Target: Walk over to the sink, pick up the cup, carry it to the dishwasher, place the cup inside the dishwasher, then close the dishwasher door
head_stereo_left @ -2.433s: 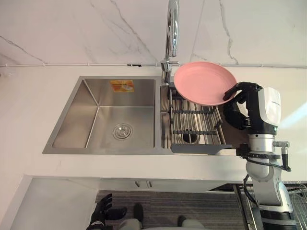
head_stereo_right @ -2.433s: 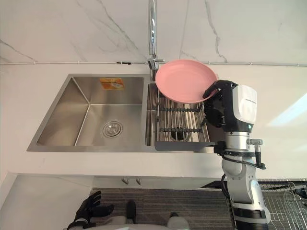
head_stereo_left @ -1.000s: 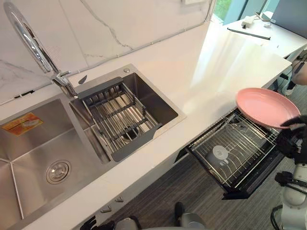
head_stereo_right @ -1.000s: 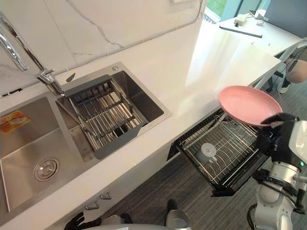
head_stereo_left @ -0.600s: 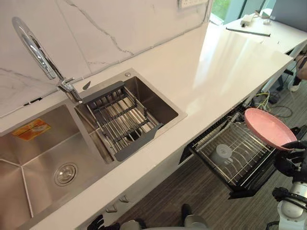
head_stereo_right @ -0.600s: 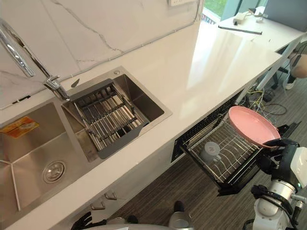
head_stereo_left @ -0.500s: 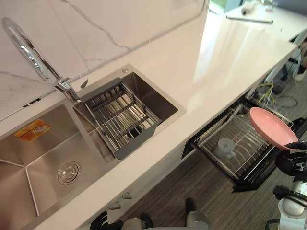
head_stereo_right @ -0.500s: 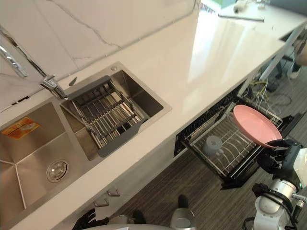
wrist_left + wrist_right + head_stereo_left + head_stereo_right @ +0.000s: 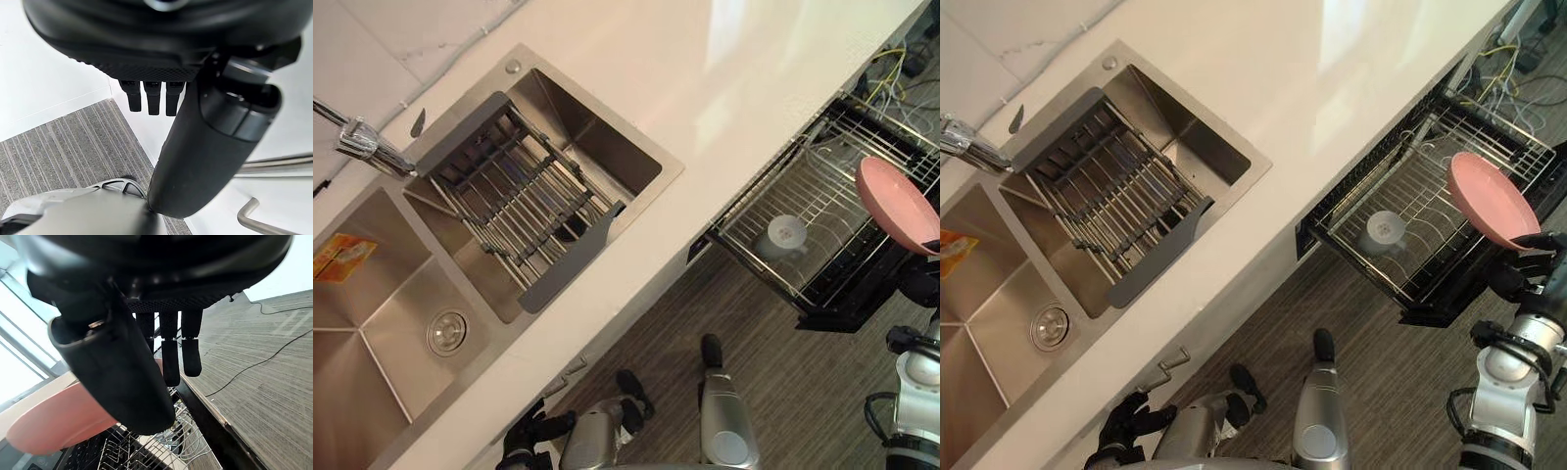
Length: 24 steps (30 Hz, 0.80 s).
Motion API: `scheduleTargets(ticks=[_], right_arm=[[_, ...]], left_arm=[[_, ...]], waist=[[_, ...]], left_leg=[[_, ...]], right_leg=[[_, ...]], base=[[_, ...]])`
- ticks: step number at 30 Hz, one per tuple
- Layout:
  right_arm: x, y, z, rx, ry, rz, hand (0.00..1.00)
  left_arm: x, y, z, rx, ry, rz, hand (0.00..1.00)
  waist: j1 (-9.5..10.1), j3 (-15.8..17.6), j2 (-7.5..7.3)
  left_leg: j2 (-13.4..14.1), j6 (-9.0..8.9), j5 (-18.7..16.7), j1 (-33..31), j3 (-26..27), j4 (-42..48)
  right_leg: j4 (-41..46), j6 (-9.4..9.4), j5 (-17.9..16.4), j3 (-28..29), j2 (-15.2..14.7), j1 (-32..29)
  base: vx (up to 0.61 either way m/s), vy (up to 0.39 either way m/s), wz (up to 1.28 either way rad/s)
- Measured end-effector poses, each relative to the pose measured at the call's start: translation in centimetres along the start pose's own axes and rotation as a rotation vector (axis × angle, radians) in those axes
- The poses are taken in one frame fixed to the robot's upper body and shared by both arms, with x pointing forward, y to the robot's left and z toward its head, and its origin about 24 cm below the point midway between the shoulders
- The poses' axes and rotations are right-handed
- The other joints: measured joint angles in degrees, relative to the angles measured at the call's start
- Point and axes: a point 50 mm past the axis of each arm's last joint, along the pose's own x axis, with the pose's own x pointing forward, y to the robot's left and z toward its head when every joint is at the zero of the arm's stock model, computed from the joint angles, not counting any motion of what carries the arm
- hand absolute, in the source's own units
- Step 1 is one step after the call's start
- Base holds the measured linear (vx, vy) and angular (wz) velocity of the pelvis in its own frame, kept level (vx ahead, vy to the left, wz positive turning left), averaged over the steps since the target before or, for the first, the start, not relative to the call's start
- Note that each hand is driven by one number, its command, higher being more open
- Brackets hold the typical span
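Note:
My right hand (image 9: 1531, 264) is shut on the rim of a pink plate (image 9: 1491, 199), pinched between thumb (image 9: 117, 372) and fingers. The plate (image 9: 896, 204) hangs tilted over the right end of the pulled-out dishwasher rack (image 9: 1420, 186). A pale grey cup (image 9: 781, 235) stands in that rack, left of the plate and apart from it. My left hand (image 9: 1126, 426) hangs low by the cabinet front, its fingers (image 9: 151, 95) relaxed and holding nothing.
The double steel sink (image 9: 372, 323) lies at the left, with a grey drain rack (image 9: 509, 211) in its right basin and the faucet (image 9: 362, 142) behind. White countertop (image 9: 734, 78) runs above the dishwasher. Cables (image 9: 1503, 49) lie on the floor at the far right.
The plate went from the sink's drain rack to the open dishwasher in my right hand and now sits lower over its wire rack. The camera has swung and tilted.

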Motion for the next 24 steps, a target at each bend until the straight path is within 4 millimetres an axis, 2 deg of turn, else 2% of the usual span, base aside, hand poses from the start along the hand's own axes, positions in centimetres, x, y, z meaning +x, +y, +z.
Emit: scheduleTargets(ticks=[4,12,24], right_arm=[[1.3,0.4,0.7,0.049,-0.001,-0.009,0.3],[3.2,1.2,1.4,0.06,0.004,0.016,0.3],[3.4,2.8,2.4,0.052,-0.025,0.067,0.3]], left_arm=[[0.3,-0.7,0.9,-0.014,-0.031,-0.012,0.9],[0.6,-1.4,1.9,-0.011,-0.068,-0.034,0.9],[0.9,-2.5,3.1,0.006,-0.104,-0.073,0.9]], waist=[[0.3,2.16,0.22],[0.6,2.91,0.23],[0.51,3.02,0.08]], left_leg=[[0.0,0.03,0.03,-0.2,0.12,0.1],[-0.03,0.08,0.56,-1.45,-0.13,-0.12],[-0.23,0.09,2.01,-1.9,-1.63,-1.18]], right_leg=[[0.36,0.0,0.0,0.25,0.01,-0.4],[0.57,0.0,0.03,-0.01,-0.05,-1.6],[0.29,-0.34,0.32,-1.46,-0.21,-1.45]], base=[[0.0,0.0,0.0],[0.0,-0.003,0.02],[0.0,-0.009,0.06]])
